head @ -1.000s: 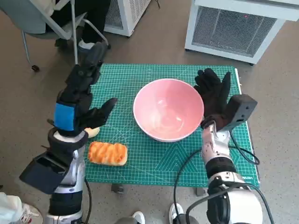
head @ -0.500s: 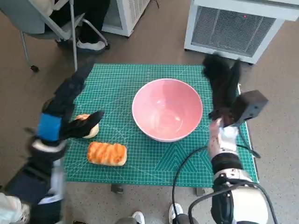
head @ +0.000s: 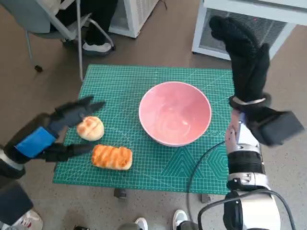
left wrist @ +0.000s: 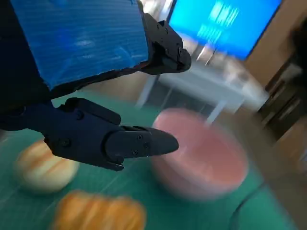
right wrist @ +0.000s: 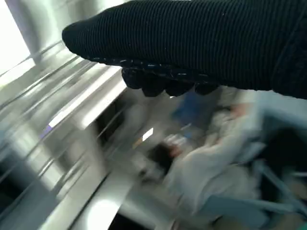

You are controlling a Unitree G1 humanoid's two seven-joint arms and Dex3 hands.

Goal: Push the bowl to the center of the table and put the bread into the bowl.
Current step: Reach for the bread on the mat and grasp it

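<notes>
A: How does the head view read?

B: Bright, even, soft daylight. The pink bowl (head: 175,112) casts only a faint shadow on the green mat (head: 158,158), with a mild sheen inside its wall. Straight lines stay nearly straight, with little lens distortion.

A: Any blur there?

B: The left hand (head: 53,132) at the left edge smears slightly; the mat's grid is crisp.

A: The wrist views?

B: Both are soft. In the left wrist view the bowl and the breads (left wrist: 43,167) are blurred, and a blue screen (left wrist: 225,24) glows at upper right. The right wrist view is streaked with motion blur, with white glare at upper left; only the right hand (right wrist: 192,43) is sharp.
</notes>
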